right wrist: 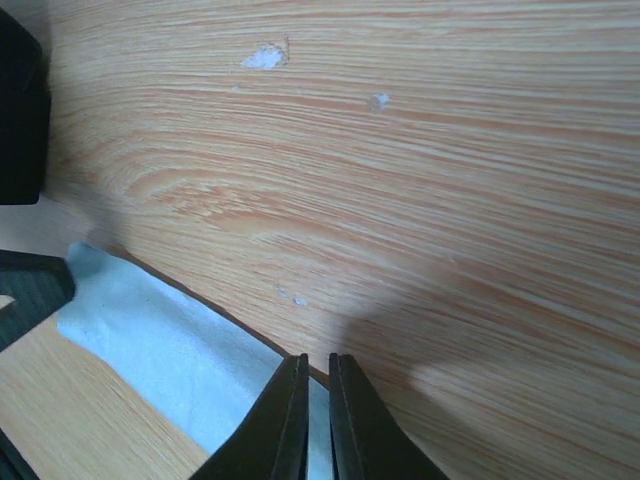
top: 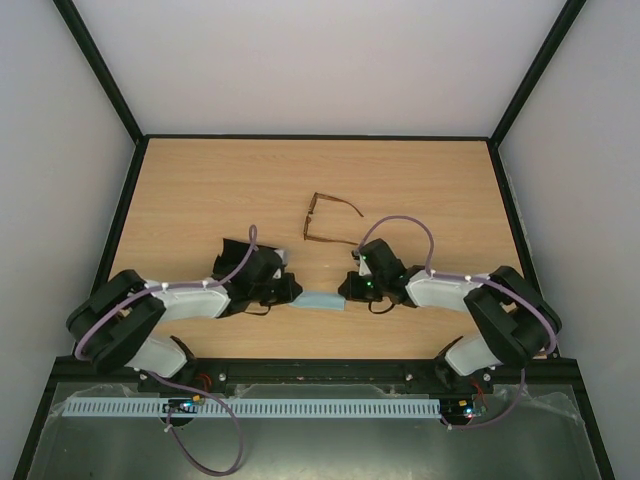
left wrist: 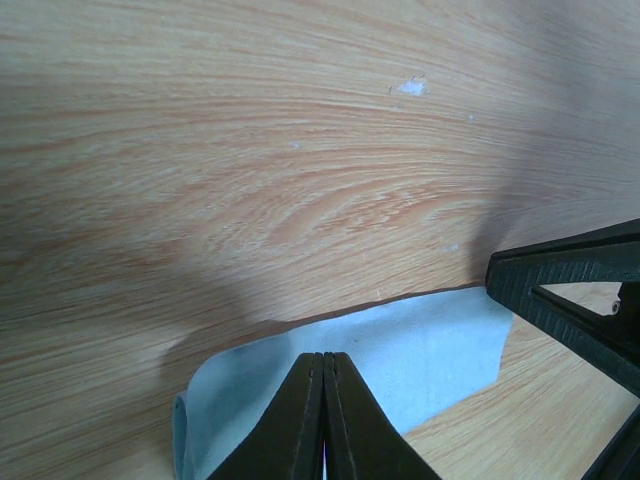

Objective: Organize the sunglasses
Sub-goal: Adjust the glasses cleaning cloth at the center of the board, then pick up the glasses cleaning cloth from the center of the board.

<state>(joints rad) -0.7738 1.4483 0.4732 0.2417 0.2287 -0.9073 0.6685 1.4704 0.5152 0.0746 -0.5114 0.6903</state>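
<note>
The sunglasses (top: 330, 222), with a thin brown frame and temple arms unfolded, lie on the wooden table beyond both grippers, untouched. A light blue-grey cloth (top: 320, 301) stretches between the two grippers near the table's front. My left gripper (top: 295, 292) is shut on the cloth's left end; in the left wrist view its jaws (left wrist: 323, 356) are pressed together over the cloth (left wrist: 430, 350). My right gripper (top: 346, 289) is shut on the right end; in the right wrist view its jaws (right wrist: 314, 358) pinch the cloth's edge (right wrist: 160, 340).
A black shape (top: 238, 252) sits by the left wrist; I cannot tell if it is the case or part of the arm. Black frame rails (top: 120, 230) border the table. The other gripper's finger shows in each wrist view (left wrist: 570, 300) (right wrist: 30, 285).
</note>
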